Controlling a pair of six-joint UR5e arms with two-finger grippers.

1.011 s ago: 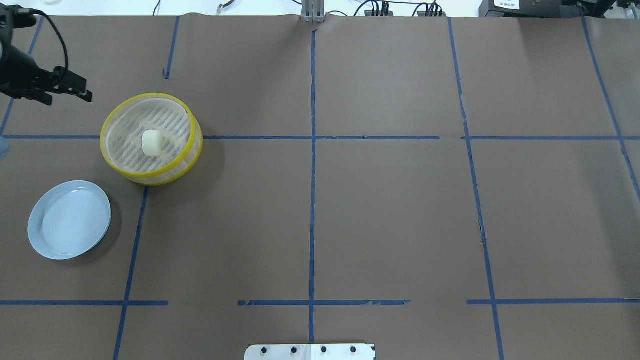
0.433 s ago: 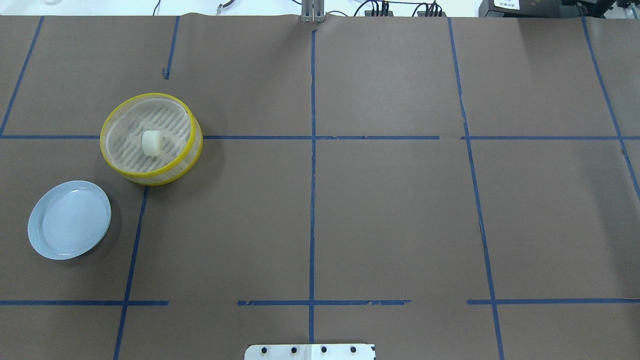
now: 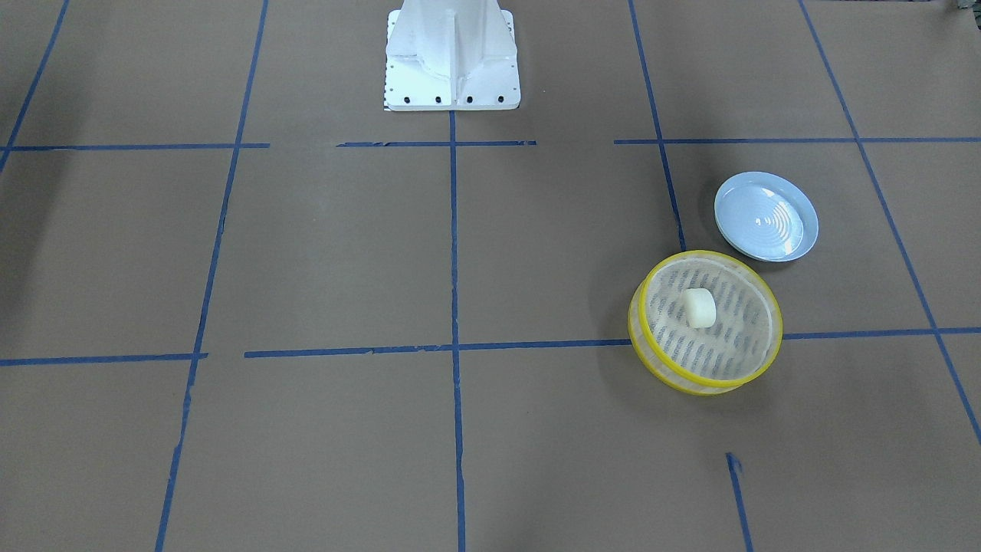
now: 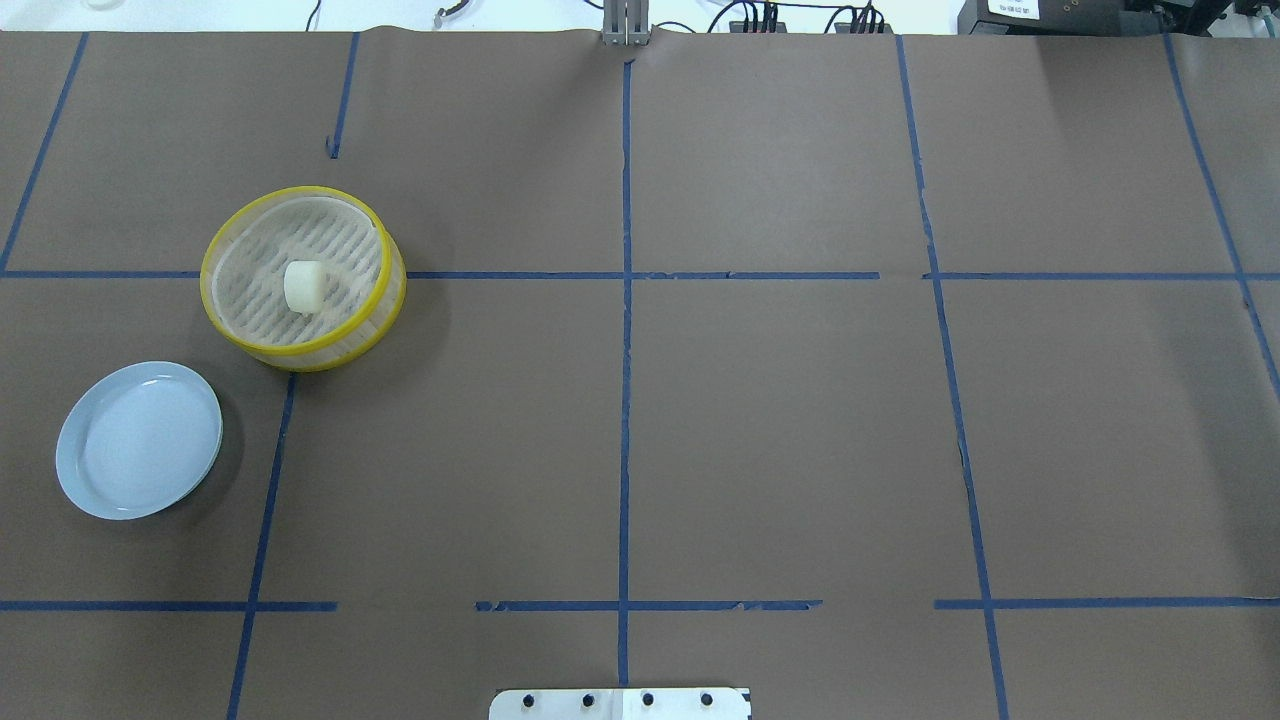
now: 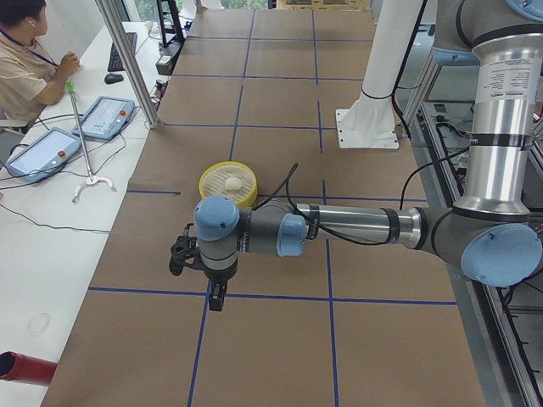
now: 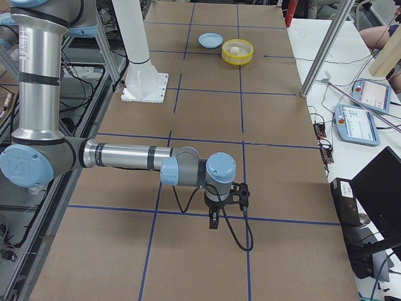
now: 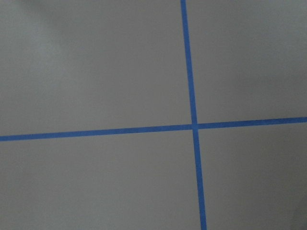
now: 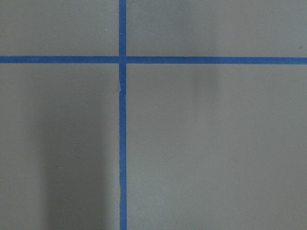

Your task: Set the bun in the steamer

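Note:
The cream-white bun (image 4: 303, 286) lies on the slotted floor inside the yellow-rimmed steamer (image 4: 238, 335), at the table's left in the overhead view. Both also show in the front-facing view, the bun (image 3: 699, 307) inside the steamer (image 3: 665, 374). Nothing touches them. My left gripper (image 5: 217, 298) shows only in the exterior left view, well above the table and well away from the steamer (image 5: 212, 192). My right gripper (image 6: 213, 221) shows only in the exterior right view, far from the steamer (image 6: 237, 58). I cannot tell whether either is open or shut.
An empty pale blue plate (image 4: 100, 495) sits near the steamer, towards the robot. The robot's white base (image 3: 452, 96) stands at the table's middle edge. Blue tape lines cross the brown table cover. An operator (image 5: 25, 59) sits beside the table.
My left gripper was at the overhead view's upper left edge a second ago and has since left that view. The bun and steamer have not moved.

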